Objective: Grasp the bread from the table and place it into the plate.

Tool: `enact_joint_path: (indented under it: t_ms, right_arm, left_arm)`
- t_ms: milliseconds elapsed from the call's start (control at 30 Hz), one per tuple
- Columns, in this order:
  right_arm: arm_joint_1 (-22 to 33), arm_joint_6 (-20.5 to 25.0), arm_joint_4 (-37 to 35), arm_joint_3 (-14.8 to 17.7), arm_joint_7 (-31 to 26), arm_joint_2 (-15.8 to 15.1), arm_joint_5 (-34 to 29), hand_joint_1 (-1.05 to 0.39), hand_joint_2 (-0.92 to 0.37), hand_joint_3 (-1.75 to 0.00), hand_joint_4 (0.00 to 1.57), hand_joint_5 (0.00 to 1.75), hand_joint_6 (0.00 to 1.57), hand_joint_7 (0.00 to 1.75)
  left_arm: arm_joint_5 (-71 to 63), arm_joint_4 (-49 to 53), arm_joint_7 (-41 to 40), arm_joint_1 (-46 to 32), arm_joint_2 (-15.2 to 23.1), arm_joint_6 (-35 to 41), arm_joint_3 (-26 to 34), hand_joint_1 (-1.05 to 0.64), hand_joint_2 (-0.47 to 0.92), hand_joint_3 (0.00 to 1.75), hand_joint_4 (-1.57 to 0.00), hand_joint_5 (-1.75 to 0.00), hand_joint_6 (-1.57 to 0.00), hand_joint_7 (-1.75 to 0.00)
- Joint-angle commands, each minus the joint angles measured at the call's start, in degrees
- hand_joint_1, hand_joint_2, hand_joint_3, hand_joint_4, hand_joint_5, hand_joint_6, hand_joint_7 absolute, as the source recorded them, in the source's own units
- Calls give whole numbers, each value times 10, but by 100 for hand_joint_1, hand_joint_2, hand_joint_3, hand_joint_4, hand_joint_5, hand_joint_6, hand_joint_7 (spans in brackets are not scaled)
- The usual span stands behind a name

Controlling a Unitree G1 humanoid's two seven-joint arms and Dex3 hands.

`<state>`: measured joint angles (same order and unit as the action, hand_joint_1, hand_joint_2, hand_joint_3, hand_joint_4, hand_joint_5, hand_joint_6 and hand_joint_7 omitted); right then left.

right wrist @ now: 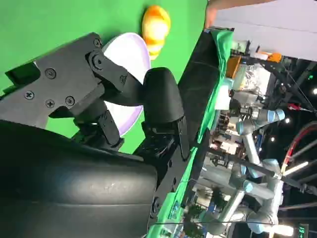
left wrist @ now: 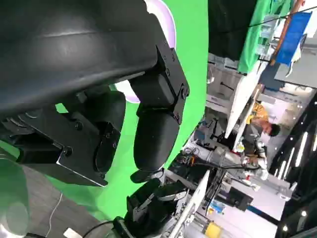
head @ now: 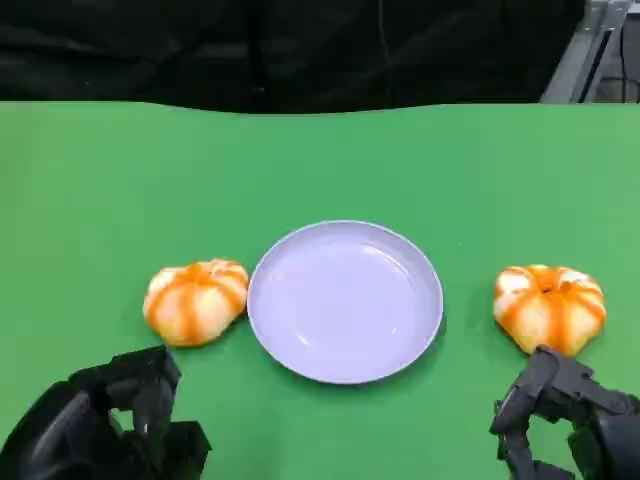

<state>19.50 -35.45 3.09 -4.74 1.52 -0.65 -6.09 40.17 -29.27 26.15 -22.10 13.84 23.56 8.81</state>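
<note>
Head view: round pale-lavender shallow plate (head: 345, 300) sits mid-table on the green table cover (head: 100, 190), nothing in it. Two round white buns with orange stripes: left bread (head: 195, 300) just beside the plate's left rim, maybe touching it, can't tell; right bread (head: 549, 307) off the plate's right side with a clear gap of green between. Left hand (head: 110, 425) at lower left, near side of the left bread, not touching it, fingers curled in loosely and holding nothing. Right hand (head: 570, 420) at lower right, its uppermost finger just at the near edge of the right bread; contact unclear, fingers curled in, nothing gripped. Left wrist view: black shell and fingers (left wrist: 153, 139) of the left hand hang over green cloth, a sliver of the plate (left wrist: 168, 25) behind them, nothing between the fingers; a person (left wrist: 262, 126) stands in the lab background. Right wrist view: right hand's fingers (right wrist: 161, 96) curled in, the plate (right wrist: 131, 54) behind them, nothing held; left bread (right wrist: 156, 25) visible past the plate's far rim.
</note>
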Motion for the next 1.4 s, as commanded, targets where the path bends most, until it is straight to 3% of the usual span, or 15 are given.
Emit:
enact_joint_path:
  t_ms: [33,533,567,633,667,733,767,833,867,967,1100,1200,1367,1400]
  right_arm:
    - [-1,-6,0,3,-2,-4,5,-12,-58,-111,80,175,70,158]
    - [-1,-3,2,4,-2,-4,3,-13,-58,-110,80,175,71,158]
    - [-1,-1,3,3,-3,-3,4,-14,-57,-111,80,175,71,158]
    - [0,0,4,3,-5,-2,1,-13,-57,-112,81,175,71,158]
    - [0,0,5,3,-6,-2,-1,-13,-57,-112,81,175,71,158]
    - [0,0,5,3,-5,-3,-1,-13,-57,-112,80,175,71,159]
    - [0,-1,4,3,-3,-3,1,-13,-57,-113,80,175,71,159]
    - [1,0,5,3,-4,-3,1,-13,-57,-113,80,175,71,159]
    - [2,2,7,3,-5,-2,1,-14,-56,-113,80,175,71,159]
    - [1,-2,4,4,-2,-4,4,-13,-56,-114,80,175,70,159]
    - [-3,-6,0,4,1,-5,9,-13,-55,-115,80,175,70,159]
    - [-4,2,2,5,-1,-5,7,-13,-54,-115,81,175,71,159]
    - [-3,5,3,5,-3,-2,7,-13,-55,-115,81,175,71,159]
    - [-3,8,3,5,-3,-1,8,-13,-55,-115,82,175,71,159]
  left_arm:
    - [-1,2,2,-2,8,-1,6,26,67,175,-126,-175,-100,-175]
    - [0,7,14,1,9,-9,7,25,64,175,-125,-175,-99,-175]
    - [0,6,19,1,11,-11,8,20,59,168,-88,-175,-66,-173]
    - [-13,5,26,0,10,-30,6,10,57,154,-45,-175,-29,-165]
    - [-21,6,29,-1,8,-40,4,2,54,146,-18,-175,-12,-152]
    - [-48,10,34,-3,6,-72,-1,-2,52,142,-5,-175,-3,-145]
    - [-65,13,37,-4,6,-91,-4,-13,47,136,-2,-158,-1,-127]
    - [-122,26,39,-5,6,-155,-11,-18,45,133,0,-147,0,-117]
    - [-153,35,39,-5,6,-190,-14,-35,47,121,0,-130,0,-107]
    - [-283,52,8,-6,7,-316,-22,-53,61,86,0,-110,0,-98]
    - [-407,75,-40,-7,3,-442,-25,-53,73,60,0,-102,-5,-94]
    - [-495,77,-84,0,3,-485,-26,-51,81,27,0,-97,-17,-80]
    - [-596,82,-126,31,17,-497,-28,-51,79,15,0,-97,-23,-76]
    - [-633,89,-142,49,23,-502,-28,-57,78,11,-1,-97,-28,-71]
